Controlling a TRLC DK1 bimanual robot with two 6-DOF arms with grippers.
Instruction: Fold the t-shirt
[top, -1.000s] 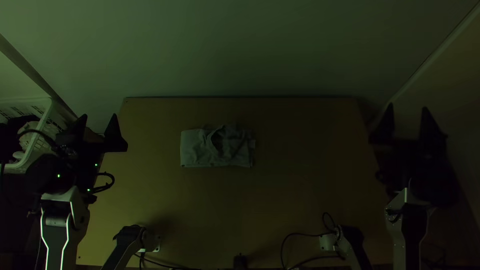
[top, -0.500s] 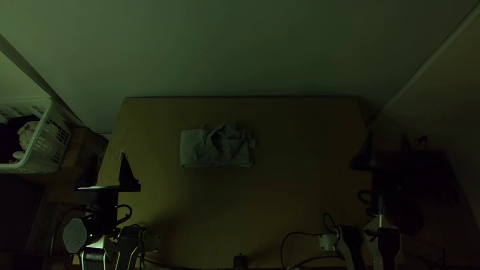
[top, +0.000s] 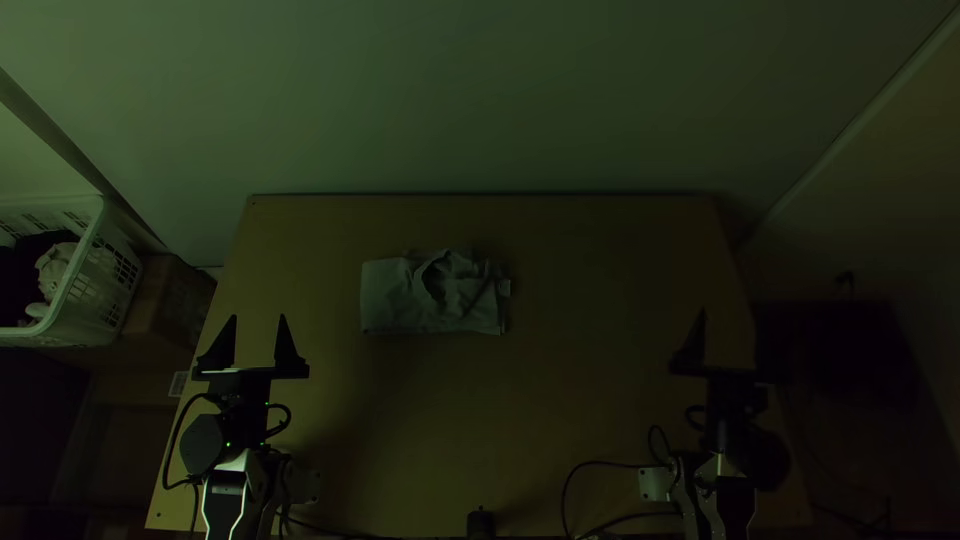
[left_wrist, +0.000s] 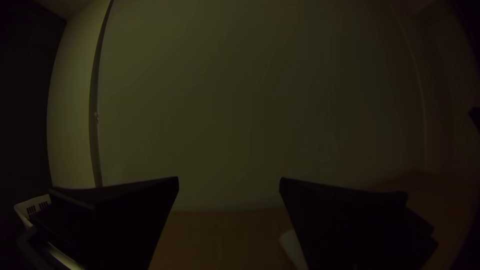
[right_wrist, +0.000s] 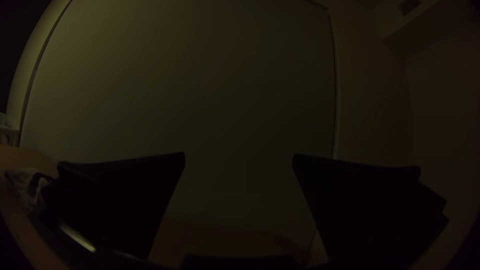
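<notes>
1. T-shirt (top: 395, 300): we see it folded into a flat rectangle, 11 o'clock from table (top: 560, 400) centre, rumpled around the collar opening (top: 434, 282).
2. Left gripper (top: 258, 318): 9 o'clock from centre, over the table's side; fingers wide apart, nothing between them.
3. Right gripper (top: 732, 318): 3 o'clock, fingers also spread wide, nothing held, well apart from shirt.
4. We mark white laundry basket (top: 98, 222) with cloths inside, 9 o'clock from shirt, off the table.
</notes>
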